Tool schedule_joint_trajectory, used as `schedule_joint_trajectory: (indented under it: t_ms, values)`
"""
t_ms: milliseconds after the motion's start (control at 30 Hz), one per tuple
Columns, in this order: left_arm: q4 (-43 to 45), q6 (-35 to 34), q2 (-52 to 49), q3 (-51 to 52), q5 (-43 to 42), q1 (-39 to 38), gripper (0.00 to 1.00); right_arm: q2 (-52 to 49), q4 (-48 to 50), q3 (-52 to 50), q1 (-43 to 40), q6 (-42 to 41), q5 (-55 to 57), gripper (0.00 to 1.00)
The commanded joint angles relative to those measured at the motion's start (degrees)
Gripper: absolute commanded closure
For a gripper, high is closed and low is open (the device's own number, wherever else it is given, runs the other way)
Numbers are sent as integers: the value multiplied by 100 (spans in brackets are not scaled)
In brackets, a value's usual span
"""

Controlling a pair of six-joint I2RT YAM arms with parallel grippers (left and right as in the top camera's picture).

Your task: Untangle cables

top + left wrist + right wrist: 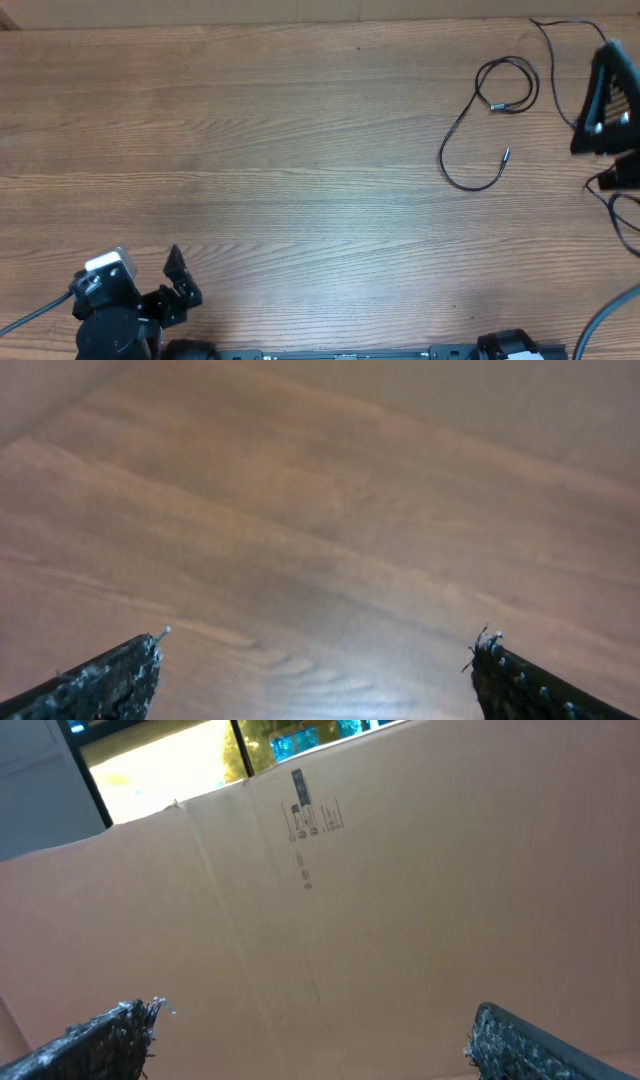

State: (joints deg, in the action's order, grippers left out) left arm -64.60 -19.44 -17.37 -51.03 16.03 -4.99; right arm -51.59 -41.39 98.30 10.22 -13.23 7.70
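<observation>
A thin black cable (478, 110) lies on the wooden table (300, 150) at the upper right, with one loop at its top and a wide hook below; its small plugs rest at the loop and at the hook's end. A second thin black cable (556, 52) runs from the far right edge toward my right gripper (605, 95), which is raised at the right edge, open and empty, facing a cardboard wall (400, 870). My left gripper (180, 280) sits at the near left, open and empty over bare wood (320, 560).
Thicker black arm wires (625, 215) curl at the right edge below the right gripper. The arm bases (340, 352) line the near edge.
</observation>
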Motion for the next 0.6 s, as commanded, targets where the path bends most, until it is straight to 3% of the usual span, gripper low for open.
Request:
schedule_joint_trajectory:
  t_ms: [0, 300, 567]
  values:
    - [-330, 61, 15, -70, -46, 9, 0, 518, 153, -402, 28, -22, -267, 0]
    - [-538, 59, 15, -70, -44, 9, 0, 1613, 570, -1290, -26, -22, -903, 0]
    - [-538, 59, 15, -70, -46, 9, 0, 2385, 557, -1510, -824, -22, -1738, 0]
